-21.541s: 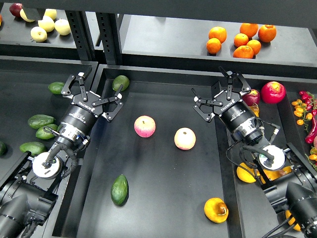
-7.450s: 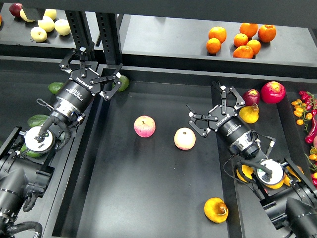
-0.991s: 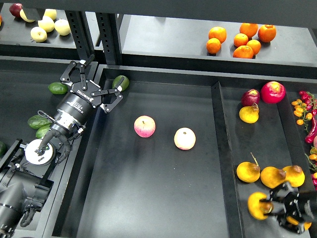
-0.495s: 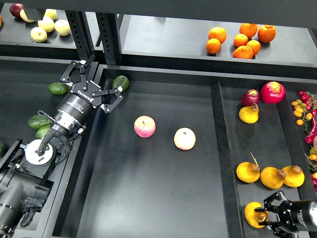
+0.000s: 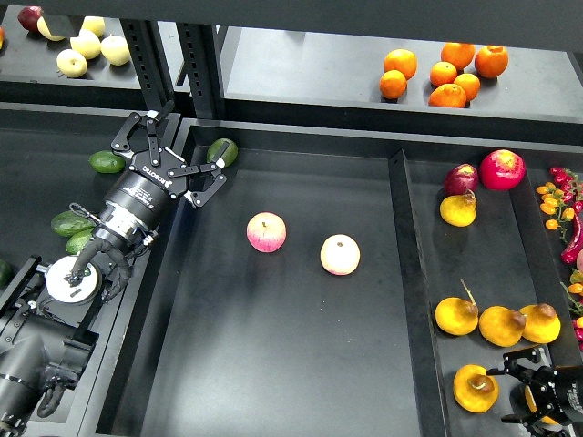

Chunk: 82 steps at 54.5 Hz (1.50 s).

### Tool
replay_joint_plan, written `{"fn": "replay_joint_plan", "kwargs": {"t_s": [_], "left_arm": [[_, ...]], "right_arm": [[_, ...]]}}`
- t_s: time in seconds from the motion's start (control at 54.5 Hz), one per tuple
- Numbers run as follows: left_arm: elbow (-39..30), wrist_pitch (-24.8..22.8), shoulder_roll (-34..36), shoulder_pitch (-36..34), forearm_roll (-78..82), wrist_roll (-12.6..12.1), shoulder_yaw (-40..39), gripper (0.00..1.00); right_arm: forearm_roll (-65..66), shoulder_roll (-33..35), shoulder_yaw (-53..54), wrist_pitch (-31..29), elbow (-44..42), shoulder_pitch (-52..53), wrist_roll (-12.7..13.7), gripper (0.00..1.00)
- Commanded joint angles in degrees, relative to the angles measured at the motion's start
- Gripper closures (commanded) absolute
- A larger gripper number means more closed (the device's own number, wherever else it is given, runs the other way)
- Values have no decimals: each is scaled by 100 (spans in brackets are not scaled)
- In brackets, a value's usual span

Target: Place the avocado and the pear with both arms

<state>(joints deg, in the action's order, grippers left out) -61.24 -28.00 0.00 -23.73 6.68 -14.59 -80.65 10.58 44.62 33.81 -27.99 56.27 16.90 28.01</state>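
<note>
The pear (image 5: 475, 389), yellow-orange with a brownish dimpled patch, lies at the front of the right bin (image 5: 428, 364). My right gripper (image 5: 521, 394) is open at the lower right corner, just right of the pear and apart from it. My left gripper (image 5: 171, 160) is open and empty above the wall between the left bin and the middle tray. Several green avocados lie in the left bin (image 5: 36, 164), such as one at the back (image 5: 107, 162) and one by my arm (image 5: 71, 223). I cannot tell which is the dark avocado.
Two pink-yellow apples (image 5: 266, 232) (image 5: 340, 254) lie in the middle tray. A green avocado (image 5: 222, 151) sits at its back left corner. Yellow pears (image 5: 500, 325) and red fruits (image 5: 503, 168) lie in the right bin. Oranges (image 5: 446, 73) sit on the back shelf.
</note>
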Motion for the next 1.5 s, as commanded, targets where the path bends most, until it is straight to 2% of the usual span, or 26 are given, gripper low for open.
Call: {"fn": "replay_joint_plan", "kwargs": {"t_s": [0.0, 0.404, 0.752, 0.991, 1.229, 1.321, 1.486], "left_arm": [[7, 0, 0, 9, 0, 0, -4, 0], [-2, 0, 0, 114, 0, 0, -4, 0], [-2, 0, 0, 141, 0, 0, -4, 0], [-2, 0, 0, 149, -9, 0, -4, 0], [-19, 0, 0, 246, -27, 17, -4, 0], [-46, 0, 0, 246, -62, 61, -4, 0], [-81, 0, 0, 255, -97, 88, -4, 0]], "right_arm": [[-135, 126, 11, -1, 200, 7, -1, 14], [-1480, 689, 134, -1, 868, 77, -1, 14], [-2043, 575, 1320, -1, 877, 138, -1, 15], [-2043, -269, 2463, -1, 895, 147, -1, 14], [-1955, -2096, 3807, -1, 895, 165, -1, 12], [-1832, -2536, 3993, -1, 877, 191, -1, 12], [-1147, -3213, 4019, -1, 658, 288, -1, 1]]}}
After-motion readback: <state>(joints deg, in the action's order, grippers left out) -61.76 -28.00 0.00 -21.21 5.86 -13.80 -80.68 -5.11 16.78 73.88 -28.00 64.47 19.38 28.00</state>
